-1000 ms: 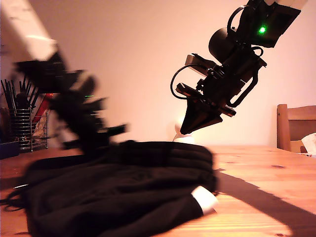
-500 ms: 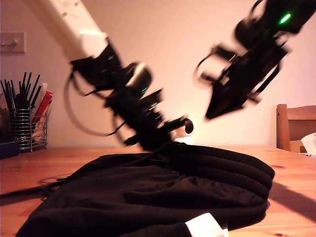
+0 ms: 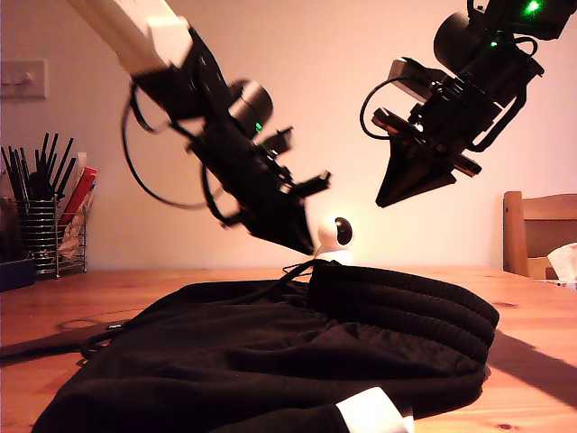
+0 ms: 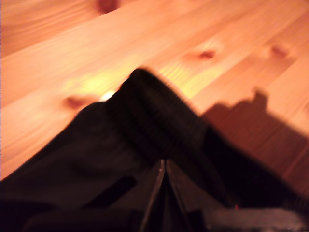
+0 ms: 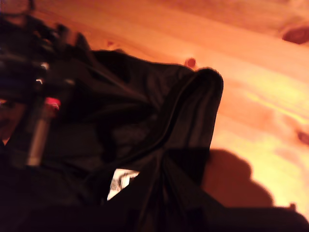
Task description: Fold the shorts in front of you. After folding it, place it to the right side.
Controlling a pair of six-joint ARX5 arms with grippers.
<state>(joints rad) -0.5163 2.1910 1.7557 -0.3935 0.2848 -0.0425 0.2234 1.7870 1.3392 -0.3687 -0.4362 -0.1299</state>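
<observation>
The black shorts (image 3: 297, 352) lie bunched on the wooden table (image 3: 532, 316), their ribbed waistband toward the exterior view's right and a white patch (image 3: 370, 415) at the front. My first gripper (image 3: 305, 248) hangs shut just above the waistband's far edge, with nothing seen between its fingers. In its own view the first gripper (image 4: 163, 166) points down at a waistband corner of the shorts (image 4: 145, 125). My second gripper (image 3: 382, 200) is shut, high at the exterior view's upper right, well clear of the cloth. Its view shows the shorts (image 5: 145, 111), the white patch (image 5: 120, 181) and the first arm (image 5: 38, 96).
A small white camera (image 3: 335, 236) stands on the table just behind the shorts. A wire holder of dark utensils (image 3: 36, 225) sits at the exterior view's left. A wooden chair back (image 3: 541, 230) and something white (image 3: 563, 262) are at the exterior view's right.
The shorts have slid toward the exterior view's right. My first gripper swept that way with them and lifted off. My second gripper rose up and away.
</observation>
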